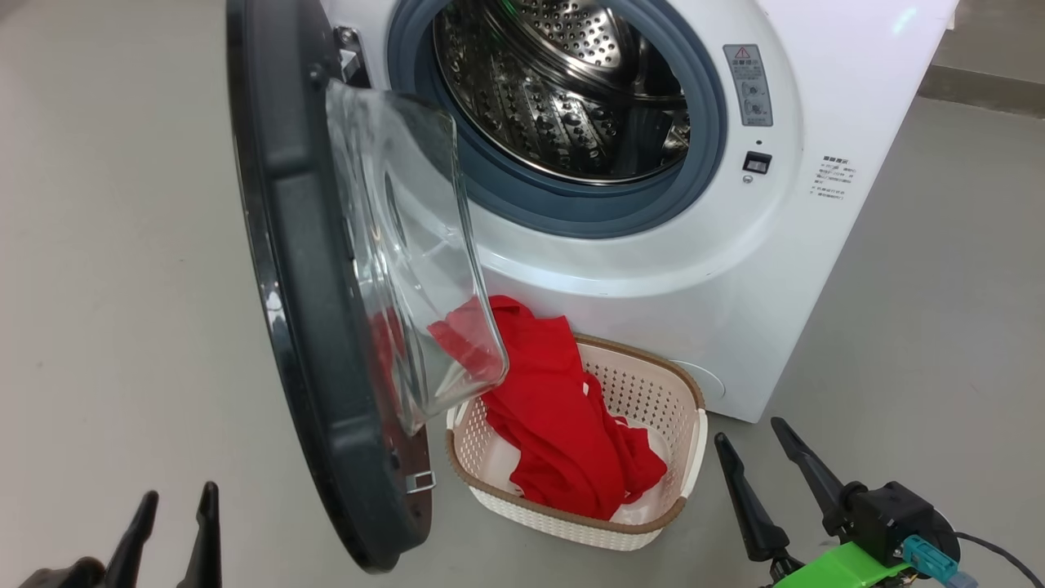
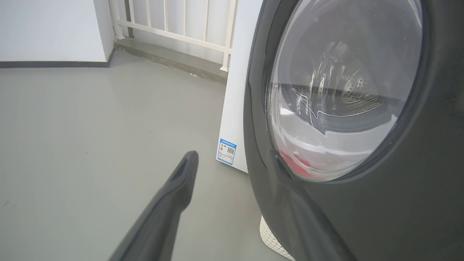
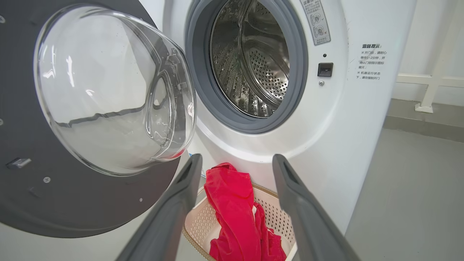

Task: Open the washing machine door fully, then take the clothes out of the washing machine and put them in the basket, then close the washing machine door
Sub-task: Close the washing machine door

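The big white front-loading washing machine (image 1: 759,269) is seen with its large round door (image 1: 302,343), black-rimmed around a clear bulging glass bowl, swung wide open on the left side. The shiny perforated steel drum (image 1: 563,90) is exposed inside the grey-blue rubber ring (image 1: 498,196). The bright red fabric clothes (image 1: 563,416) are piled in the small cream-white perforated plastic basket (image 1: 653,388) with a brown woven-look rim, and one fold is draped over its back edge. The basket is set on the grey floor (image 1: 106,245) just before the machine, beside the door's lower edge. The left gripper (image 1: 181,490) is held low to the left of the door, fingers spread wide with nothing between them; it is not touching the door. The right gripper (image 1: 748,429) is likewise spread wide and empty, near the basket's right side.
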Available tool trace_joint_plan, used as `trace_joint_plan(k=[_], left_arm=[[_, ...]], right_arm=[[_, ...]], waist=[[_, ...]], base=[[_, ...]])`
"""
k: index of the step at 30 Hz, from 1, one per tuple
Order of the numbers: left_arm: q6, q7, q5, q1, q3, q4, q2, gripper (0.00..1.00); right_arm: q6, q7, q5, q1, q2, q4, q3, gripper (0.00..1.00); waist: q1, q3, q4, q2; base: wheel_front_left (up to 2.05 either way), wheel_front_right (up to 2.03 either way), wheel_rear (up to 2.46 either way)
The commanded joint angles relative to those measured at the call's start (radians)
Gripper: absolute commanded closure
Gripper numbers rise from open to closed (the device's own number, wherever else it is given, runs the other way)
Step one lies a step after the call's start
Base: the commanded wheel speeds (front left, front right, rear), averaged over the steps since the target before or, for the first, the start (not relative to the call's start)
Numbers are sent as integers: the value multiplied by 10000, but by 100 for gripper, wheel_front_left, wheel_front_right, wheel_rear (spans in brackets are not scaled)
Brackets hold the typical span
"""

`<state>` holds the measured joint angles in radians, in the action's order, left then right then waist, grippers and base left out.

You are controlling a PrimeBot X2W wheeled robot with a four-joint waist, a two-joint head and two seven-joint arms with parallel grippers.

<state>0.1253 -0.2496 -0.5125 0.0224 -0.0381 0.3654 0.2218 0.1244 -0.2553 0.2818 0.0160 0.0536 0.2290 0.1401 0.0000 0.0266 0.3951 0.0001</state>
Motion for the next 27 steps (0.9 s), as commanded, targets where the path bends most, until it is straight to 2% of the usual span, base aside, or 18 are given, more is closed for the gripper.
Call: trace_joint_plan(k=[1, 7, 11, 27], left_arm=[[54, -121, 505, 75, -554, -379, 112, 0], [54, -121, 2406, -145, -1302, -1174, -511, 0], [54, -121, 2966, -329, -1353, -1156, -815, 0], [54, -122, 3310, -545, -1512, -1177, -1105, 0]], right_arm=[[63, -65, -27, -204, 61, -286, 174, 0], [63, -65, -30, -166, 72, -374, 54, 0], [63, -65, -24, 0, 64, -366, -38, 0], [63, -65, 10, 259, 15, -244, -161, 0]], waist=[[0, 4, -5, -1], [0, -22, -50, -1], [0, -32, -83, -1], [0, -153, -201, -1]], base=[[0, 0, 0], [0, 0, 0], [0, 0, 0], [0, 0, 0]])
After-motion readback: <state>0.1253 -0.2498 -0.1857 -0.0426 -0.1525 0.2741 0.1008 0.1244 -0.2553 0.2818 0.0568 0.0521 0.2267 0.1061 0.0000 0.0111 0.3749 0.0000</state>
